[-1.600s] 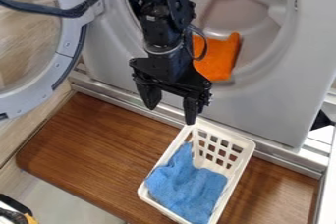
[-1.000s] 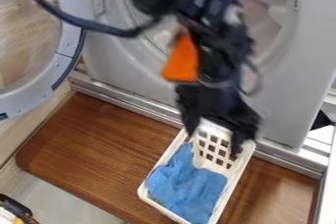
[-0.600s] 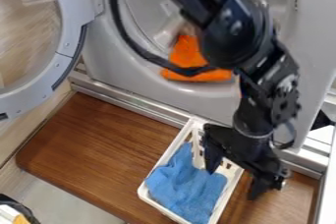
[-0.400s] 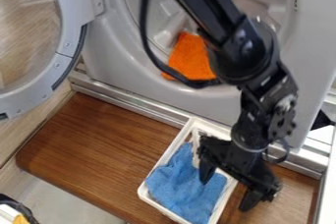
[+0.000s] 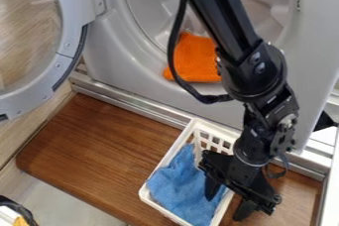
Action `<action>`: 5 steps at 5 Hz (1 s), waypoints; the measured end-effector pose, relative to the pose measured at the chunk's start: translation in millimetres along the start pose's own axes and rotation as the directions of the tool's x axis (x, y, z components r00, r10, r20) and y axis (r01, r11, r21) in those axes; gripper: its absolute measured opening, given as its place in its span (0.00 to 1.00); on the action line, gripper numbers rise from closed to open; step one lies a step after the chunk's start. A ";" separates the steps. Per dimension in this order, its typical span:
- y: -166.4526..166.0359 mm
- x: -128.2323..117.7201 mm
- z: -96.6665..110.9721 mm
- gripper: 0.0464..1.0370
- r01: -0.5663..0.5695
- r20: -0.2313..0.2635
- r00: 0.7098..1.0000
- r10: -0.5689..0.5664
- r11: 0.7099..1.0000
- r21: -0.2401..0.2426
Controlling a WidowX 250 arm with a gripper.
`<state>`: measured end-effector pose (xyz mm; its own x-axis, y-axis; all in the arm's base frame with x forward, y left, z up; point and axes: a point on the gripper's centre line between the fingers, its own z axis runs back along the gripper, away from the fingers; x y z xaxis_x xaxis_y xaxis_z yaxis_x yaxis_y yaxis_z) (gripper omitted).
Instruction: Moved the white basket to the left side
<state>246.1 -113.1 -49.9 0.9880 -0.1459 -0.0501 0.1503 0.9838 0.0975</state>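
Observation:
My gripper stands open over the right wall of the white basket, one finger above the inside and the other above the wood outside. Whether it touches the basket I cannot tell. The basket lies slanted on the brown wooden board, with a crumpled blue cloth inside. The arm hides part of the basket's right side and its upper right corner.
Behind the board stands a grey machine with a round opening, where an orange cloth hangs over the lower rim. Its round door is swung out at the left. A metal rail runs along the board's back edge.
From above the basket's back end, my gripper has come down and toward the right wall, then slightly toward the camera. The basket and blue cloth have stayed in place.

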 end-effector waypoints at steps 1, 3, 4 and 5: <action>-2.4 5.0 1.3 0.33 0.013 0.011 1.000 -0.013 1.000 -0.009; -0.9 2.5 13.7 0.06 0.028 0.035 0.999 -0.028 1.000 -0.004; 4.8 -3.8 39.2 0.04 0.034 0.045 0.998 -0.035 0.999 0.022; 33.5 -16.9 60.0 0.04 0.005 0.046 0.999 -0.007 0.998 0.055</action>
<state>236.6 -83.9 13.9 0.9875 -0.1577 -0.0053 0.1566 0.9759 0.1520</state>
